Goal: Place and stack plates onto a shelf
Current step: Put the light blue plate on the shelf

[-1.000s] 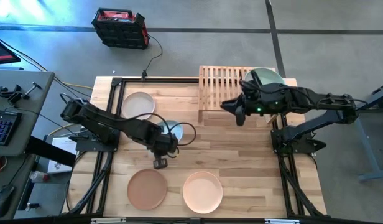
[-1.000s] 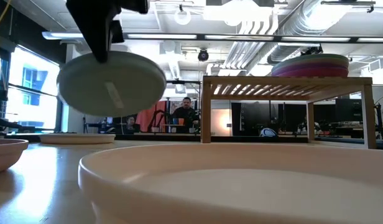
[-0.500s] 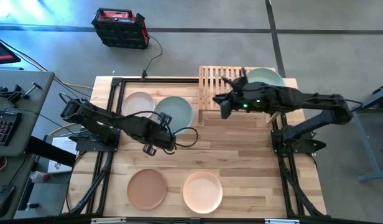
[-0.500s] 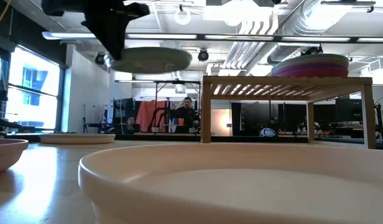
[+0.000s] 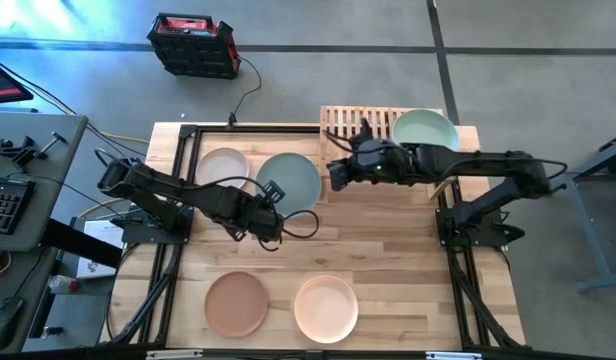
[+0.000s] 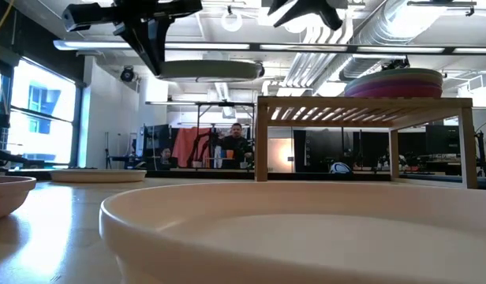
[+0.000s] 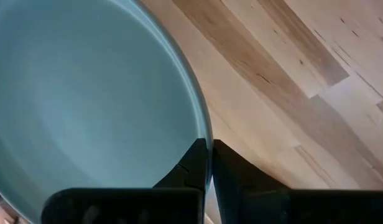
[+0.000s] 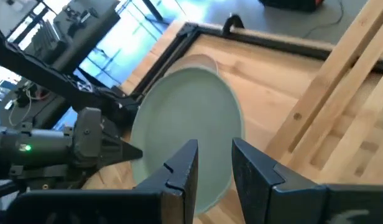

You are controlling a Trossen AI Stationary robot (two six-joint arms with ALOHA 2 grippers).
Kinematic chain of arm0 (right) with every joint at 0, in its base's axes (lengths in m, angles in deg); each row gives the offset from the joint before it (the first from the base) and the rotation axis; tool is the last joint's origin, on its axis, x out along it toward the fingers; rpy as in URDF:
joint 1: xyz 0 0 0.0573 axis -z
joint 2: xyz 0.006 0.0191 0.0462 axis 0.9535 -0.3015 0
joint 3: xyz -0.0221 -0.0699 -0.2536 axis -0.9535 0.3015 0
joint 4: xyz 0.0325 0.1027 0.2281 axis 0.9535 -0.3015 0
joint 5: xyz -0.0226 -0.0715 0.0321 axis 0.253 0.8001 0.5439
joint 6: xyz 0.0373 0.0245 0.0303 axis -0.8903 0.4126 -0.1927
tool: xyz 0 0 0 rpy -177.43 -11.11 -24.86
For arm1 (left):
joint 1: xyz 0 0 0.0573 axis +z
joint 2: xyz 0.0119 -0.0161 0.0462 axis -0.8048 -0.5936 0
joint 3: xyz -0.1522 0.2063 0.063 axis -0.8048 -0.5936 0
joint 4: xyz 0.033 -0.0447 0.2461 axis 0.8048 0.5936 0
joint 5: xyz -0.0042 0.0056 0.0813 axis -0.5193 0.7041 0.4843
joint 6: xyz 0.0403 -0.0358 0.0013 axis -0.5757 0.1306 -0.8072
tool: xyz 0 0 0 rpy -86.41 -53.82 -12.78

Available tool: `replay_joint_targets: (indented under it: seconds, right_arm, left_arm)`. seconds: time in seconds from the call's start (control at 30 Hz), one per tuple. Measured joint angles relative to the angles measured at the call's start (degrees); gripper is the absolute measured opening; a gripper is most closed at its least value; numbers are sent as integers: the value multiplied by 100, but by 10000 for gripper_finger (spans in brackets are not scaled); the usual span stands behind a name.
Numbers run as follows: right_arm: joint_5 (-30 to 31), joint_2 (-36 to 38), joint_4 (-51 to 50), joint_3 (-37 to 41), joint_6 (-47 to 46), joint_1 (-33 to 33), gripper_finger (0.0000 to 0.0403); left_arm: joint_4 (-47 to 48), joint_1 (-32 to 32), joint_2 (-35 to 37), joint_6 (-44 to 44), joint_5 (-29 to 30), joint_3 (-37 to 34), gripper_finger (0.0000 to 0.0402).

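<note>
While the sage plate [image 5: 289, 177] hung level in the air above the table [image 5: 388, 250], just beside the near-left corner of the shelf [image 5: 350, 135], my left gripper [image 5: 269, 196] was clamped shut on its rim, one finger inside the lip and one outside. In the low view the plate [image 6: 211, 69] sat flat, a little higher than the shelf's top slats [image 6: 361, 100]. My right gripper [image 5: 335, 174] hovered at the plate's other edge, fingers [image 8: 178, 172] spread apart and empty, pointing across the plate toward my left arm. On the shelf's right half lay a stack of plates [image 5: 425, 129], a pale green one on top and pink and purple rims [image 6: 401, 82] showing beneath it. On the table lay three more: a cream plate [image 5: 222, 168] to the left of the held one, a tan plate [image 5: 237, 304] and a beige plate [image 5: 326, 308] along the front edge.
</note>
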Motion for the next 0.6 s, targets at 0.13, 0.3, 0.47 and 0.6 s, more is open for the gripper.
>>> replay_joint_targets:
  seconds: [0.13, 0.3, 0.47, 0.6]
  right_arm:
    - [-108, -209, -123, 0, -219, 0, 80]
    - [-228, -454, -179, 0, -408, 0, 80]
    - [-281, -655, -225, 0, -490, 0, 80]
    - [-285, -764, -339, 0, -544, 15, 80]
  left_arm:
    - [-27, 0, 0, -82, 0, 0, 3]
    - [-57, 0, 0, -83, 4, 0, 3]
    - [-212, 0, 0, -85, 35, 0, 3]
    - [-391, 0, -1, -105, 176, 0, 3]
